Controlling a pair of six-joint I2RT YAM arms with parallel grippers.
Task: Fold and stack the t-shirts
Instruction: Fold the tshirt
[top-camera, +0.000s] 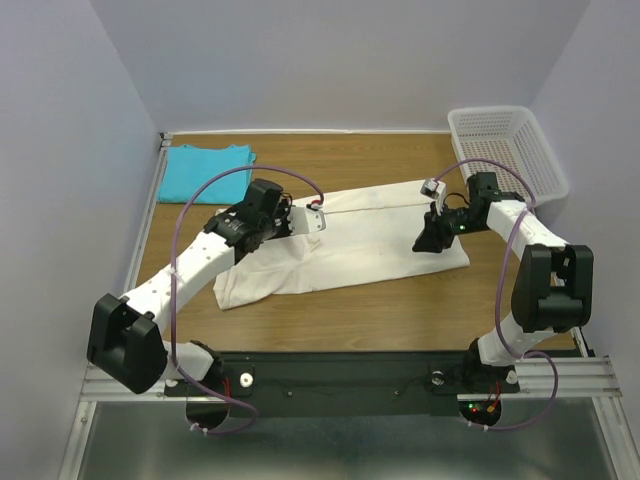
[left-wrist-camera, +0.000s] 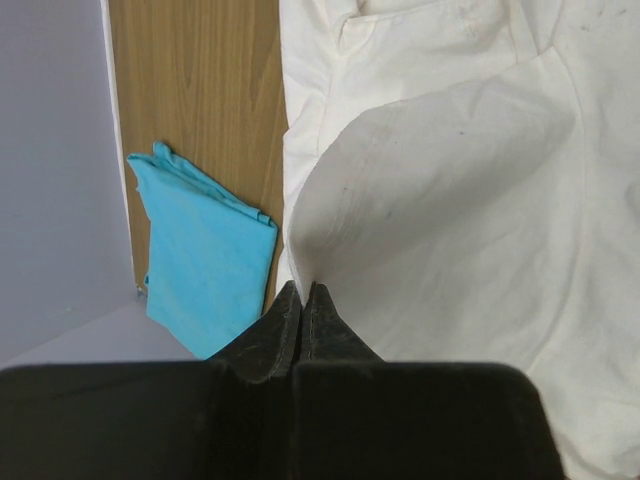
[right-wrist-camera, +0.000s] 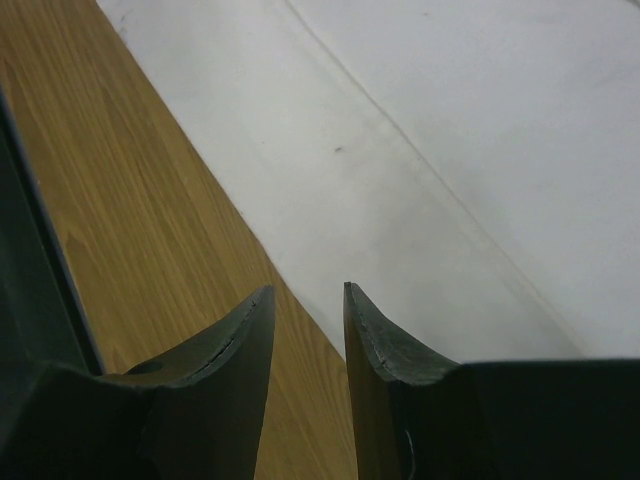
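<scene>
The cream t-shirt (top-camera: 360, 245) lies spread across the middle of the table, partly folded. My left gripper (top-camera: 305, 218) is at its back left part, shut on a pinch of the cloth. In the left wrist view the cream fabric (left-wrist-camera: 450, 200) rises in a tent to the closed fingertips (left-wrist-camera: 303, 292). The turquoise t-shirt (top-camera: 205, 170) lies folded at the back left corner, also seen as a blue bundle (left-wrist-camera: 205, 255) beside the cream one. My right gripper (top-camera: 428, 243) hovers open over the cream shirt's right edge (right-wrist-camera: 400, 180), nothing between its fingers (right-wrist-camera: 308, 292).
A white perforated basket (top-camera: 505, 145) stands at the back right corner. Bare wooden tabletop (top-camera: 400, 300) runs along the near side in front of the shirt. Walls close in on the left, back and right.
</scene>
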